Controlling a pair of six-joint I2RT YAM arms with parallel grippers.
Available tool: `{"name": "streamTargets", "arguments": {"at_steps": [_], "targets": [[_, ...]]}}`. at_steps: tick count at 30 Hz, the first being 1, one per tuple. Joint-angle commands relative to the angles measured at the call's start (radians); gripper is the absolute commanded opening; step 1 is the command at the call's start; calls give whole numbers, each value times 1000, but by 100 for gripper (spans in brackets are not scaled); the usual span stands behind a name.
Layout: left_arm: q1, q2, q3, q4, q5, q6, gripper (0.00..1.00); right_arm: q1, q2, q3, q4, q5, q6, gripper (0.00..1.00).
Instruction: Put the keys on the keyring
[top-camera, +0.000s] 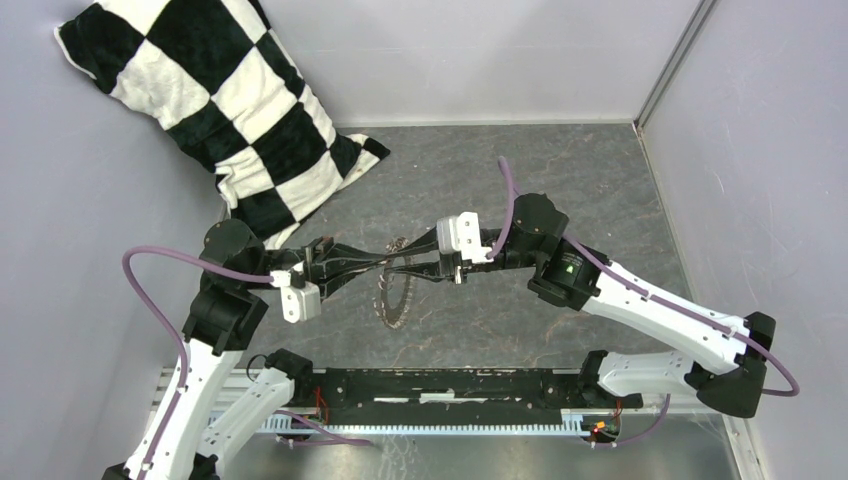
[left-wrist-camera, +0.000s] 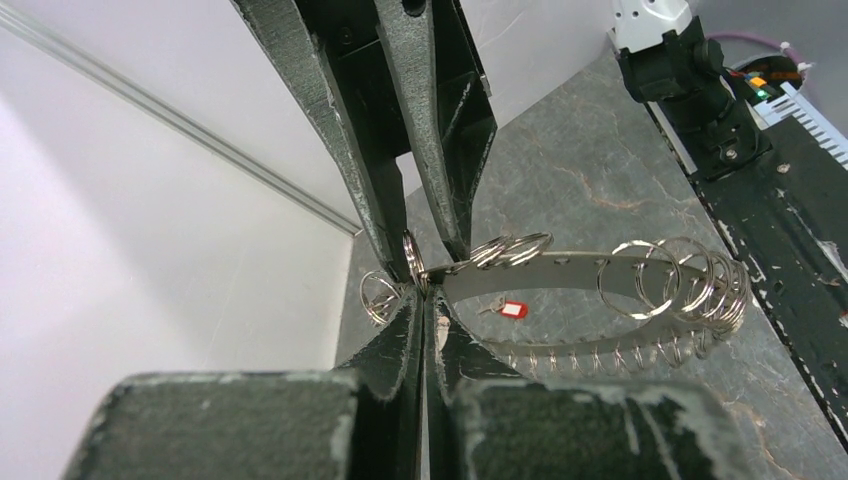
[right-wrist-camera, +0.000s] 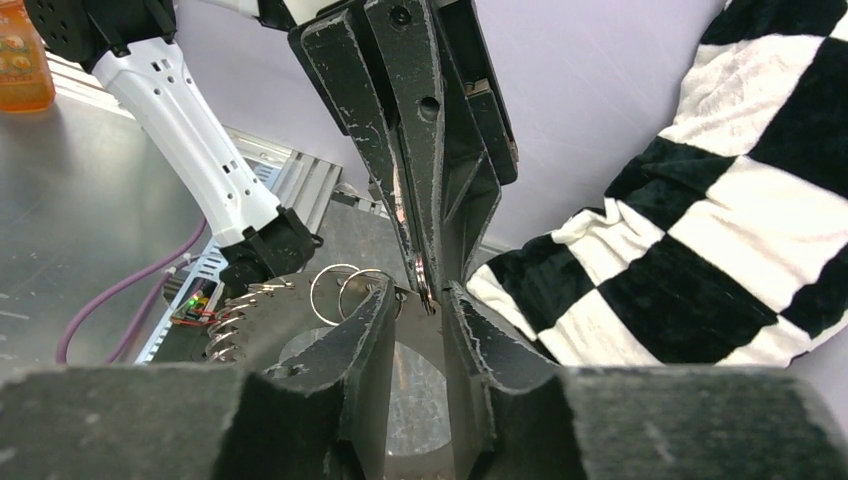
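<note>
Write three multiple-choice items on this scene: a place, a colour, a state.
1. The pillow lies at: A) the far left corner B) the near right corner C) between the arm bases
2. The loose key has a tag that is: A) blue B) red C) green
3. The left gripper is: A) wide open B) out of view C) shut on the keyring

Answers: 1 A, it leans on the left wall; 2 B, red shows through the ring; 3 C, it pinches the band.

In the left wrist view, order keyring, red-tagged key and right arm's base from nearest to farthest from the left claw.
1. keyring, pinched in the left claw.
2. red-tagged key, on the table beyond.
3. right arm's base, far upper right.
</note>
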Motion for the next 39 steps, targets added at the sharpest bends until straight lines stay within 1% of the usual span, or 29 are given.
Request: {"name": "streamTargets", "arguments": {"at_steps": [1, 4, 12, 19, 20, 25, 26, 27, 28, 29, 31, 39], "targets": [[0, -1, 36, 56, 31, -27, 2, 5, 13, 22, 47, -32, 30, 27], [0, 0, 33, 57, 33, -30, 2, 6, 25, 35, 45, -44, 37, 22], [-1, -1, 33, 53, 31, -25, 2, 5, 57, 83, -16, -32, 39, 1], [-1, -6, 33, 52, 14, -34, 3, 4, 57, 116, -74, 44, 19, 1], [0, -7, 33, 52, 11, -37, 5, 5, 52, 115, -99, 48, 16, 1], [0, -10, 34, 53, -22, -83, 26, 5, 15, 95, -96, 61, 1, 1], [-1, -11, 34, 52, -33, -102, 32, 4, 7, 87, -98, 63, -5, 1], [-1, -12, 35, 52, -46, -127, 42, 5, -3, 80, -99, 75, -11, 1], [-1, -13, 36, 52, -64, -152, 49, 5, -11, 75, -99, 89, -15, 1], [-1, -15, 38, 52, -85, -181, 53, 4, -18, 71, -105, 98, -23, 1], [0, -18, 46, 18, -122, -199, 56, 4, -22, 78, -129, 112, -37, 1], [-1, -46, 71, -165, -183, -119, 58, 2, -40, 93, -176, 133, -64, 1]]}}
